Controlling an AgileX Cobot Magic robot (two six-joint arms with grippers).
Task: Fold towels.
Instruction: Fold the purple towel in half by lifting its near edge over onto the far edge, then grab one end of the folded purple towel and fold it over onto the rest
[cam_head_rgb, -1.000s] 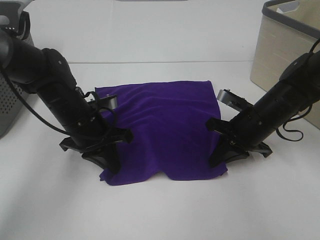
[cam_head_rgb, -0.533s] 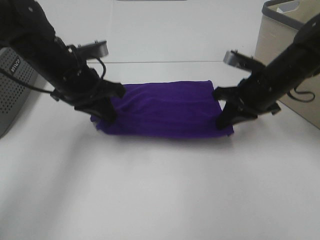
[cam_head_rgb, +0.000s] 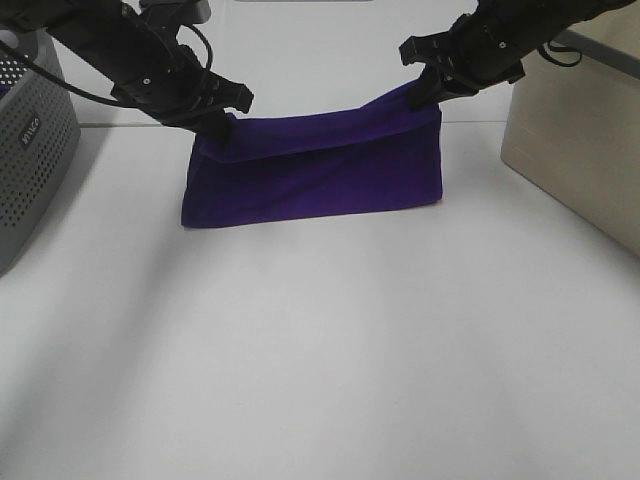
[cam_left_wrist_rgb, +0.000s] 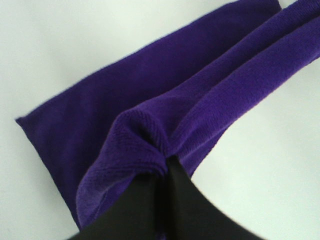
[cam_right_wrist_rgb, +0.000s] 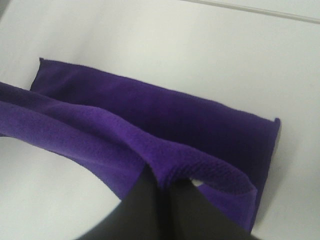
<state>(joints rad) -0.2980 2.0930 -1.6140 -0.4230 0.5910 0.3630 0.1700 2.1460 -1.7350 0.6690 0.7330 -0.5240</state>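
Left claw (cam_head_rgb: 216, 120) and right claw (cam_head_rgb: 424, 92) are each pinching a lifted corner of the towel (cam_head_rgb: 310, 185), its limp, light plush sagging between them, the corners looking like the surest hold.

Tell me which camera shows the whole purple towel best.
The exterior high view: it shows the whole towel, both upper corners held by the left gripper and right gripper. Each wrist view shows only its pinched corner and some cloth lying beyond.
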